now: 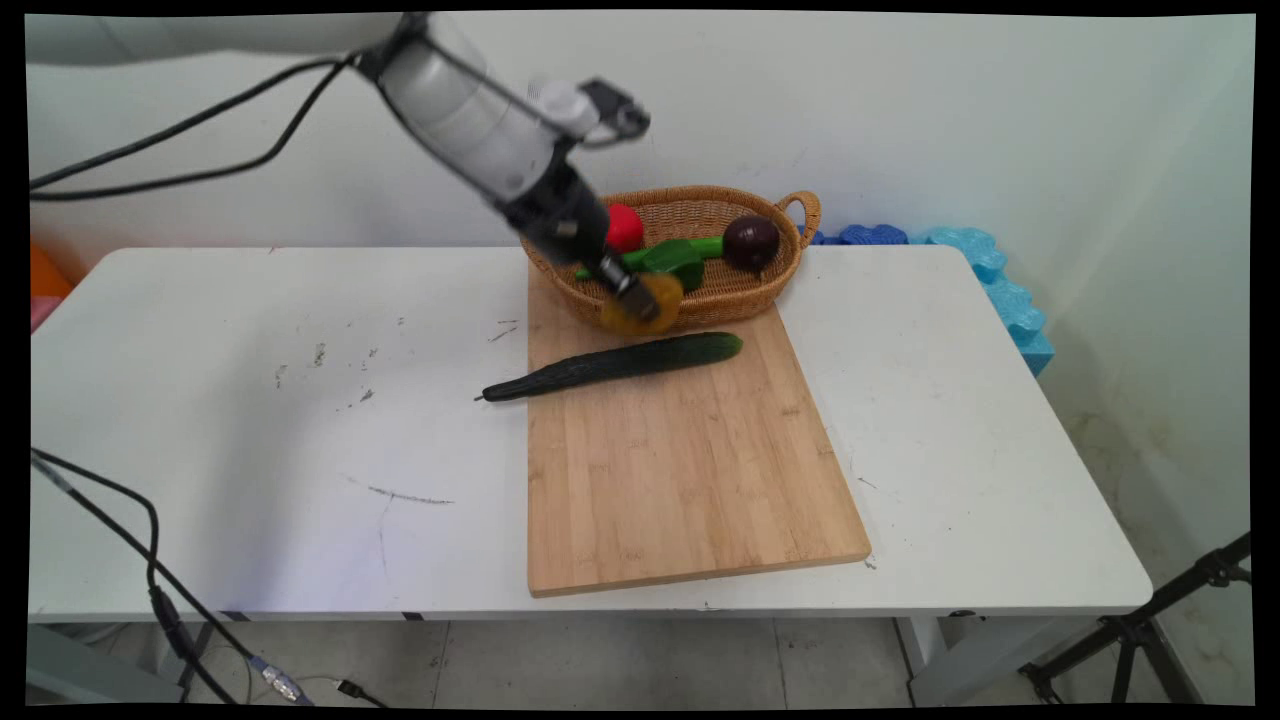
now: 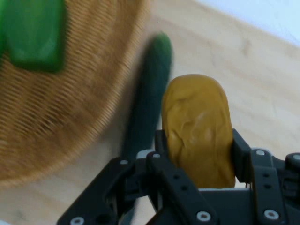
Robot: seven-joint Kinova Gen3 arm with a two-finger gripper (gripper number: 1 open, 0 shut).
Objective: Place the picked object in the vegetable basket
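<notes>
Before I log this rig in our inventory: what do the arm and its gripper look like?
The arm is built of rounded white cylindrical links that end in a black wrist section. Black cables hang from it in loops. A small grey and black module sits on its upper side. The gripper is black, with two fingers on a bolted linkage showing silver screw heads.

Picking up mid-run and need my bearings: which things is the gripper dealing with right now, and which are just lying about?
In hand or closest:
gripper, shut on the yellow-brown potato
wicker basket, beside it
cucumber, just below

Lying about:
cutting board
red fruit, green vegetable and dark purple onion, in the basket
blue foam
</notes>
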